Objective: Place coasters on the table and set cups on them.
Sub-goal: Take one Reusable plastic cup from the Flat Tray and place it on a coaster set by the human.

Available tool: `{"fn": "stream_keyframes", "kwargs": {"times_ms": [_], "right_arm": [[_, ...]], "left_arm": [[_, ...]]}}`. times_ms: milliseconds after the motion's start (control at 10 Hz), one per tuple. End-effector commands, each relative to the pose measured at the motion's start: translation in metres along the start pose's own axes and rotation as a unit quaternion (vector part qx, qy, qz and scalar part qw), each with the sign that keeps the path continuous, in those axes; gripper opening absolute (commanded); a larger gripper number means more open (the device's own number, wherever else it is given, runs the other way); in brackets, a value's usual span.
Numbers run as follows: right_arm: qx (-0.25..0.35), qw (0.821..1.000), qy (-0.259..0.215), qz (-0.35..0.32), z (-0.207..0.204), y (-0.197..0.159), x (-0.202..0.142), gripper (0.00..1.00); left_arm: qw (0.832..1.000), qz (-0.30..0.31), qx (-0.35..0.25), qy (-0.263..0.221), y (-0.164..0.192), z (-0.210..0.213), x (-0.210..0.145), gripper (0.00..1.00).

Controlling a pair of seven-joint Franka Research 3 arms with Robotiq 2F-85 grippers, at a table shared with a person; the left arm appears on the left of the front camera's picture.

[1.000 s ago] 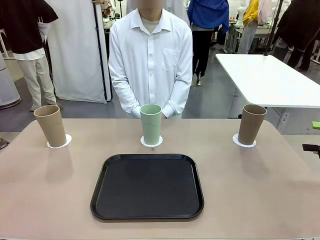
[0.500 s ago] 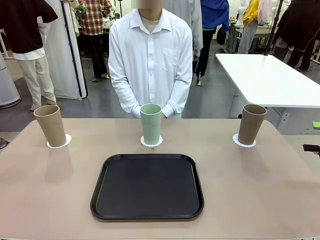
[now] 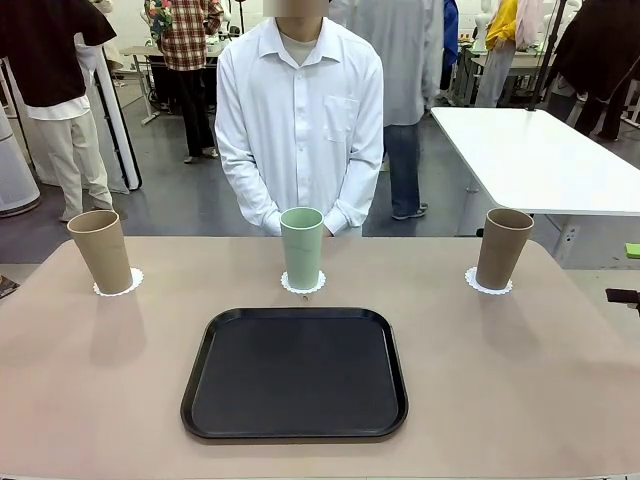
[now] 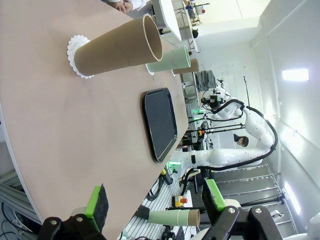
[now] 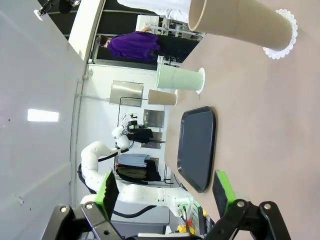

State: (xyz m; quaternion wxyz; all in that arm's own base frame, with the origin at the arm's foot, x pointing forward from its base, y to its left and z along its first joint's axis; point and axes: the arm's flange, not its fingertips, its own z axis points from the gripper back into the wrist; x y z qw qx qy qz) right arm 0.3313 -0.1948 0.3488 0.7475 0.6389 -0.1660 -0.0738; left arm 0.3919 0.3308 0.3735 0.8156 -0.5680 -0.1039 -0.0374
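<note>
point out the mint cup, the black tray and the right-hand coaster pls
mint green cup [image 3: 301, 246], front view, middle of its side wall.
black tray [image 3: 295, 372], front view, bare floor of the tray.
right coaster [image 3: 473, 282], front view, lacy edge left of the tan cup's base.

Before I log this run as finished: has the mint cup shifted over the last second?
No. The mint cup stands on its coaster, just beyond the black tray, as before.

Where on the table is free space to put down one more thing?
The black tray is bare. The table is bare on both sides of the tray, and between the green cup and each tan cup. It is tightest between green cup and tray.
</note>
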Motion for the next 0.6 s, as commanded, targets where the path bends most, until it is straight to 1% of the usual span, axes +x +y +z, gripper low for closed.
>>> {"fn": "stream_keyframes", "kwargs": {"times_ms": [0,500], "right_arm": [[0.005,1.0,0.003,0.002,0.0019,-0.0014,-0.0018,1.0],[0.005,1.0,0.003,0.002,0.0019,-0.0014,-0.0018,1.0]], "left_arm": [[1.0,-0.004,-0.003,-0.001,-0.0036,0.0008,-0.0014,1.0],[1.0,-0.004,-0.003,-0.001,-0.0036,0.0008,-0.0014,1.0]]}}
